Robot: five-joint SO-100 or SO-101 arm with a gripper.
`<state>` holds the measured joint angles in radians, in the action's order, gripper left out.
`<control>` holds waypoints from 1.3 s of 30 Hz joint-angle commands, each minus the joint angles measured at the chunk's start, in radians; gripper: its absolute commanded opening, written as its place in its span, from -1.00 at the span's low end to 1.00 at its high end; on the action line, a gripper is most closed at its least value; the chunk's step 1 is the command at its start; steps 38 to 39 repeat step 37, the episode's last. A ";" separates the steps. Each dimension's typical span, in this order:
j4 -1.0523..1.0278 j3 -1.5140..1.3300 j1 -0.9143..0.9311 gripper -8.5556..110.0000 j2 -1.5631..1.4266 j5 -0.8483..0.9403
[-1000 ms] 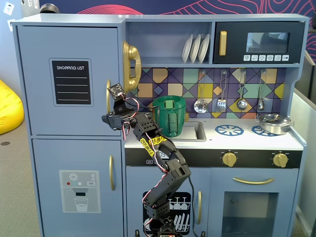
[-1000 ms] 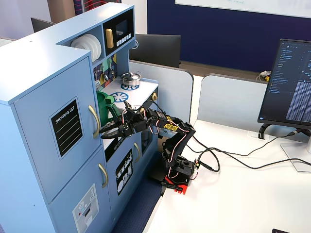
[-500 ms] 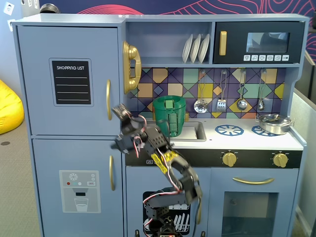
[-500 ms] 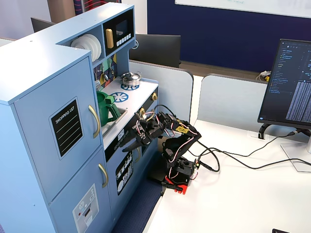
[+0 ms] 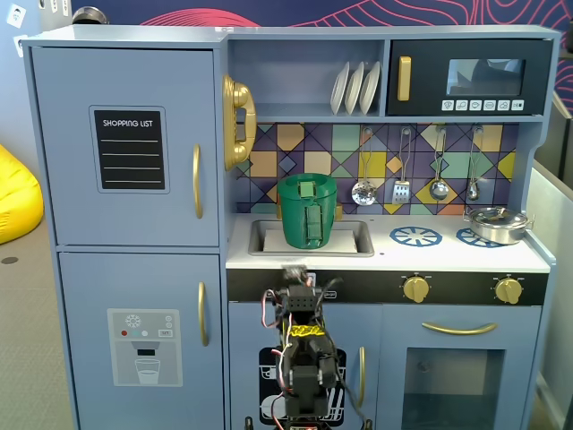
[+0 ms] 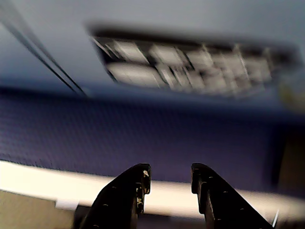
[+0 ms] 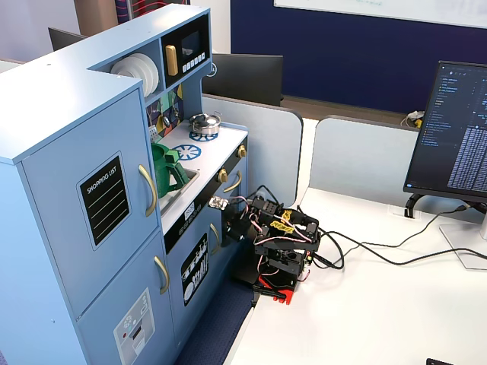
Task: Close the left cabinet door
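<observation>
The left cabinet door point(image 5: 67, 148) is light blue with a black "SHOPPING LIST" panel point(image 5: 131, 149) and a curved gold handle point(image 5: 197, 182). It lies flush with the cabinet front in both fixed views point(image 7: 65, 228). My gripper point(image 5: 294, 271) is low in front of the counter's black knob strip, well right of and below the door's handle, touching nothing. It also shows beside the counter edge in a fixed view point(image 7: 220, 203). In the blurred wrist view my gripper point(image 6: 169, 174) is open and empty, with a clear gap between the jaws.
A lower light-blue door with a water-dispenser graphic point(image 5: 143, 345) sits under the left door. A green pitcher point(image 5: 307, 211) stands in the sink point(image 5: 356, 242). A gold toy phone point(image 5: 236, 121) hangs right of the door. A monitor point(image 7: 456, 137) and cables lie on the white desk point(image 7: 365, 319).
</observation>
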<state>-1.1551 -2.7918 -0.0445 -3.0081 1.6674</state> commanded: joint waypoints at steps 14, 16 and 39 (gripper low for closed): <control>-0.377 -0.206 0.035 -0.86 -0.169 -0.117; -0.377 -0.206 0.031 -0.86 -0.169 -0.155; -0.377 -0.206 0.020 -0.74 -0.169 -0.153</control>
